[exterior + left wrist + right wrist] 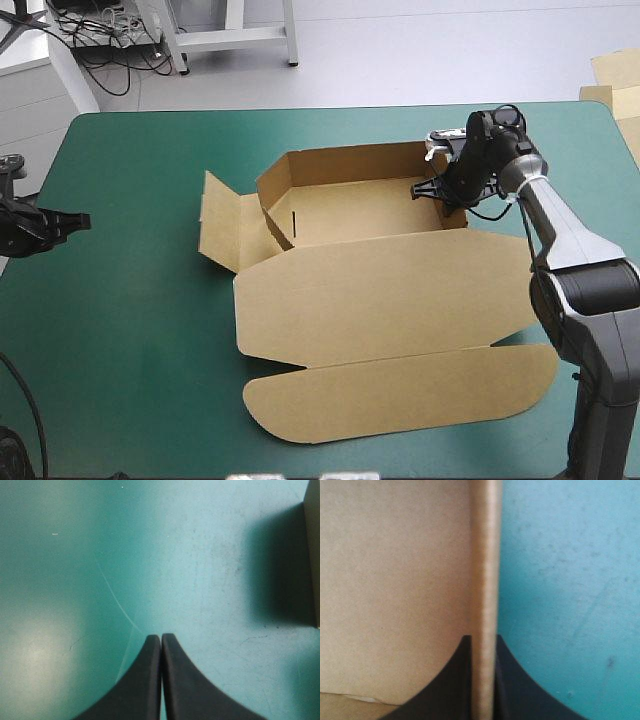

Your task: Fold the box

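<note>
The brown box (pixel 370 260) lies mid-table as an open tray with its far, left and right walls raised. Its broad lid and a rounded front flap lie flat toward the near edge. My right gripper (pixel 437 189) sits at the tray's right wall, shut on that wall. In the right wrist view the wall's edge (pixel 484 595) runs upright between the two black fingers (pixel 460 680), the tray's inside on one side and teal-green cover on the other. My left gripper (pixel 78 222) rests shut at the table's left edge, well clear of the box, with only a corner of board (pixel 314 555) ahead of it.
A loose side flap (pixel 220 232) of the box juts out at an upward slant to the tray's left. Bare teal-green cover (pixel 120 330) stretches between the left gripper and the box. More brown board (pixel 620 90) lies beyond the table's right far corner.
</note>
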### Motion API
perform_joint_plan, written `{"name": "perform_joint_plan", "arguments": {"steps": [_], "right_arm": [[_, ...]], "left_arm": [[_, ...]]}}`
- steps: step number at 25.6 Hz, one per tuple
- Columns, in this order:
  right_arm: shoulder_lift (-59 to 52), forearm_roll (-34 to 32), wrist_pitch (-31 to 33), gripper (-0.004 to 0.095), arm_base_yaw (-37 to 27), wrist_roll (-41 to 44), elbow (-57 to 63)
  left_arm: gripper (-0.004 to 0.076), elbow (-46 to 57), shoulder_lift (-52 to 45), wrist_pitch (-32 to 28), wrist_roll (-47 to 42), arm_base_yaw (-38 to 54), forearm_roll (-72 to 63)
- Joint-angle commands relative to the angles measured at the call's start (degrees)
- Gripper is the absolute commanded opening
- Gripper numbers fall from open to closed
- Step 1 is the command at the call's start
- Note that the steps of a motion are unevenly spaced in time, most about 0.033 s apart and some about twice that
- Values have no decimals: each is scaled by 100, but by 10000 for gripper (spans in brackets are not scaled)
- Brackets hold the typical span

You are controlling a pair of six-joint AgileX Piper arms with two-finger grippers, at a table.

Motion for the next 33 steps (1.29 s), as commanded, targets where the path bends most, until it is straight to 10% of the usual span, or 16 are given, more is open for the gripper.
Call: {"name": "perform_joint_plan", "arguments": {"steps": [1,8,14,24,33], "right_arm": [[-692,847,121,-20,-258,-144,-322],[-1583,1149,121,-20,-628,-386,169],[-2698,1881,121,-20,-905,-833,1008],[-3063,2642,121,-20,-1012,-1131,1091],[-3053,3222,-443,-18,-1002,-1523,2123]], "left_arm": [[-9,-158,-154,-346,14,7,-177],[80,-158,49,-406,373,-184,-336],[592,-158,649,-156,348,-504,-845],[587,-158,758,1050,995,-518,-4172],[563,-158,443,1036,995,-863,-4434]]}}
